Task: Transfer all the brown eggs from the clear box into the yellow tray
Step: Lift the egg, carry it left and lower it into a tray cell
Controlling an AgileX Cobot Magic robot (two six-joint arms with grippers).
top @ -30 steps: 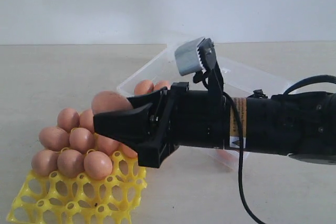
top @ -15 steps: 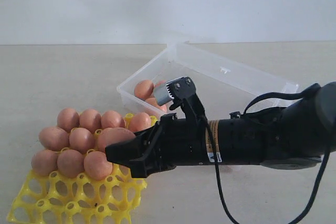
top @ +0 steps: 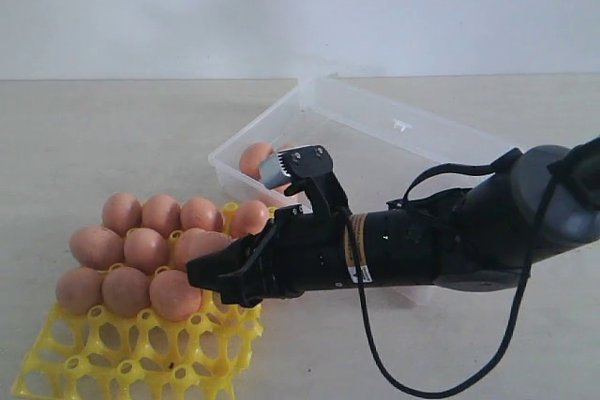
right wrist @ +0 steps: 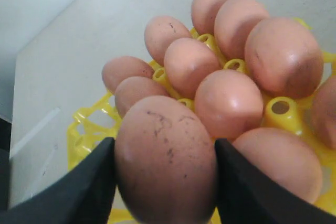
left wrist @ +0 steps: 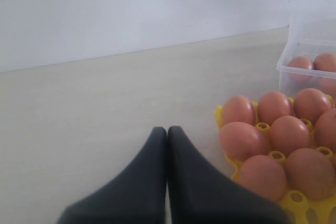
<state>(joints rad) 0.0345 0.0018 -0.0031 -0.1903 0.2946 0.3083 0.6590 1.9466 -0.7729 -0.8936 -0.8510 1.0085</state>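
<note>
your right hand (top: 208, 267) has one brown egg (right wrist: 165, 163) pinched between both fingers, spread wide to the egg's width. the grip looks square in the right wrist view, egg centred. it hangs low over the yellow tray (top: 141, 362), right beside the seated eggs (top: 145, 250). can't tell if it touches a neighbour.

this reads as the placing step. aim for a free cup next to the filled rows; the near part of the tray shows empty cups. come straight down, slowly, so the egg settles between the posts and not on top of one. watch the seated eggs on either side: the fingers stand wider than the egg and could nudge them. open only once the egg bears on the cup, just enough to free it, then lift straight up before you swing away.

clear box (top: 427, 138) sits just beyond the tray on the tabletop (top: 112, 138). at least two brown eggs (top: 255, 158) show in it; the arm hides the rest. left hand (left wrist: 167, 132) is closed, empty, off to the tray's side.
</note>
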